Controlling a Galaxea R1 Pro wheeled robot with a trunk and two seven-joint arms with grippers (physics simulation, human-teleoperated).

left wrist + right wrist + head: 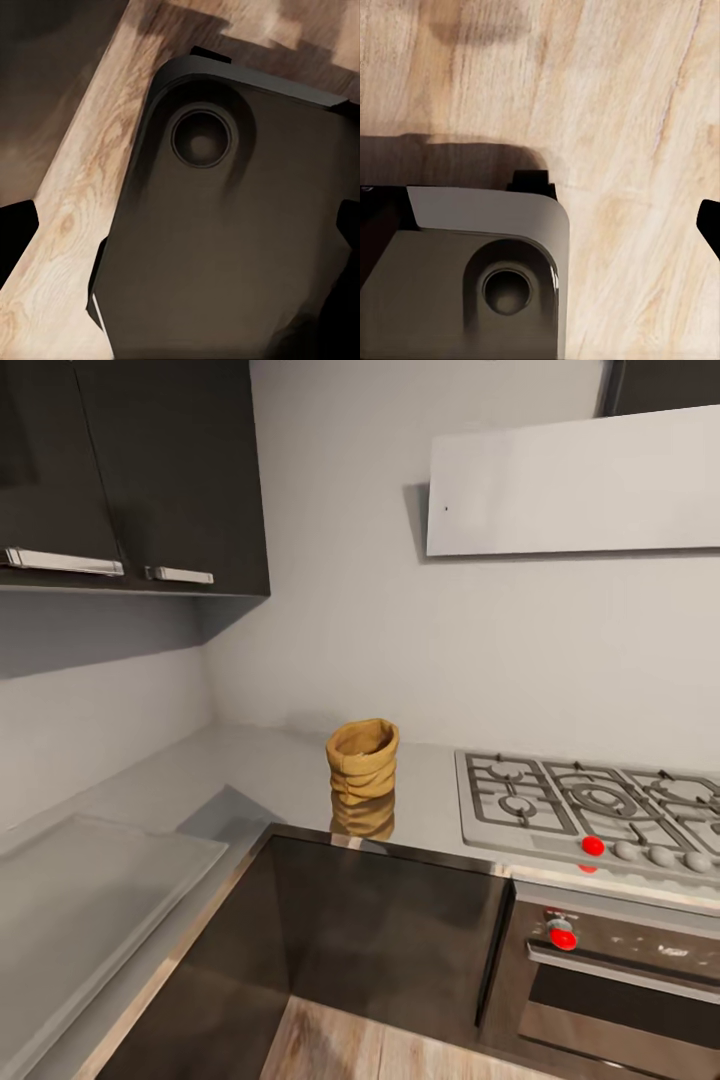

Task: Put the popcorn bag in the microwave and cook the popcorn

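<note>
The left gripper (180,236) is hanging over the pale wooden plank floor (67,225), and its 2 dark fingertips (15,240) are sitting at opposite edges of the left wrist view, so its jaws are standing wide with nothing between them. Between them the robot's dark rounded base plate (225,247) with 1 round recess is showing. The right gripper (544,225) is also facing that floor. Only 1 of its dark fingertips (710,225) is showing clearly, so I cannot tell how wide it is standing.

In the head view, 1 small tan-brown wrinkled popcorn bag (362,760) is standing near the middle of the picture on the long grey glossy countertop (270,770), its reflection lying just below it. The bag is sitting upright: its long axis is running vertically and its rolled open mouth is pointing up, toward 12 o'clock. Nothing is touching it.

At 3 o'clock from the bag, apart from it, 1 steel gas hob with grey grates (590,800) is lying in the counter, carrying 1 red knob (593,846) and 3 grey ones. At 4 o'clock, 1 steel built-in oven (620,990) is showing 1 more red knob (562,937). At 10 o'clock, 2 dark wall cabinet doors (170,470) with 2 steel handles are hanging. At 1 o'clock, 1 pale flat range hood (570,485) is jutting from the wall.
</note>
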